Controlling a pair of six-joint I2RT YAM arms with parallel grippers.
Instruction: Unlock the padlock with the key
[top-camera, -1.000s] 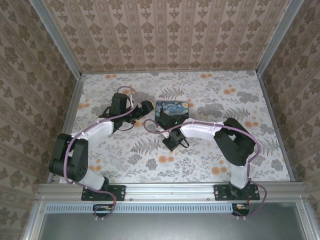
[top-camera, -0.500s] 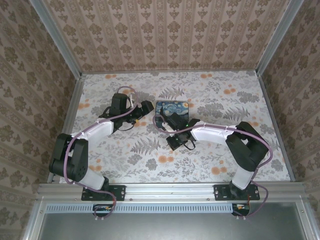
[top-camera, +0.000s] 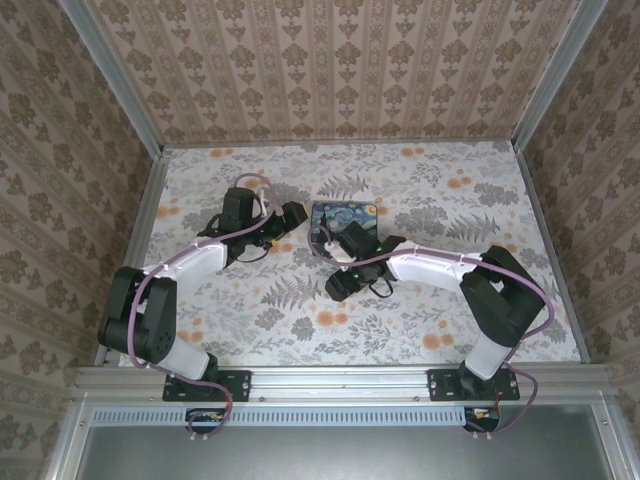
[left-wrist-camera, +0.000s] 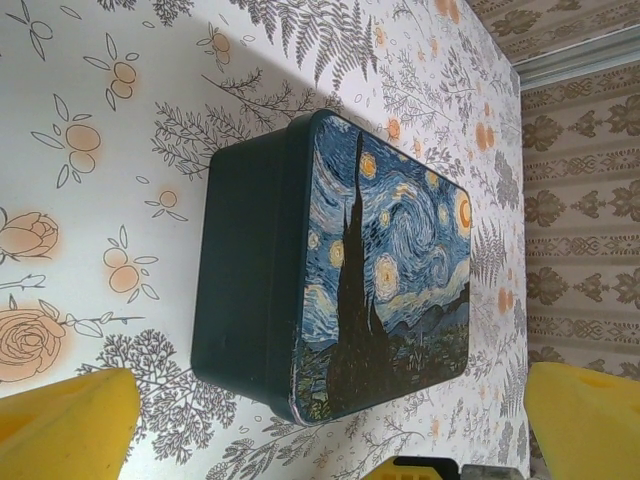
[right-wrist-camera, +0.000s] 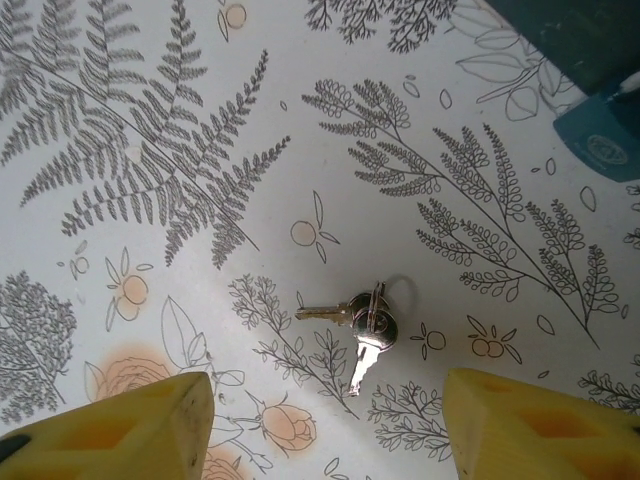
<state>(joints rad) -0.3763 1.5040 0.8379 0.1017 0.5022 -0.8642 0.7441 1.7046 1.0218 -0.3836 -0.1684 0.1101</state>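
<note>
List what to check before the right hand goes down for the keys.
1. Keys lie flat on the table, nothing on them: ok.
2. Right hand open, one finger each side of the keys: ok.
3. Right hand empty: ok.
4. Padlock in sight, beside the box, at the right wrist view's edge: ok.
5. Padlock shackle shut or open: cannot tell.
6. Padlock held steady for the key: not ok; left hand is open, holding nothing, facing the box.

Two keys (right-wrist-camera: 362, 322) on ring lie on floral table (right-wrist-camera: 150, 120), ahead of end effector (right-wrist-camera: 325, 405), fingers (right-wrist-camera: 120, 425) spread; teal padlock (right-wrist-camera: 603, 140) top right.
</note>
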